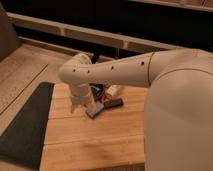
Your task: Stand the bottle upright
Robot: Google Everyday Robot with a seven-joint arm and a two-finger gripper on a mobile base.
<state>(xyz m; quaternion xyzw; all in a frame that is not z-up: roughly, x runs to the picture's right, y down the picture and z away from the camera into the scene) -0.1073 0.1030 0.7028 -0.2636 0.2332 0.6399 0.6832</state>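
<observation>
Reaching tool: the tool hangs well above the worktop, at the end of the white arm where it bends down from its elbow. It shows as a white shape well above the wood (whether it is apart, together or clamped on anything, I cannot tell).
Bottle: a small whitish shape, the bottle, sits to the right of the tool and right under the arm, near the worktop's far edge.
Contact: tool and bottle do not touch.
Done: nothing that can be confirmed, since no bottle is plainly seen standing on its base.
Left: as I judge it, the tilt to upright and the release are both ahead, and so is the grasp.
Hidden: the arm covers most of the bottle, so its cap, its label and whether it lies or stands cannot be read.
Hard to make out: a dark patch with a reddish glint beside the bottle (part of the tool or a separate thing, I cannot say).
Cut off: the arm's bulk fills the right side and hides the worktop there. A dark mat lies to the left, well apart from the bottle.
</observation>
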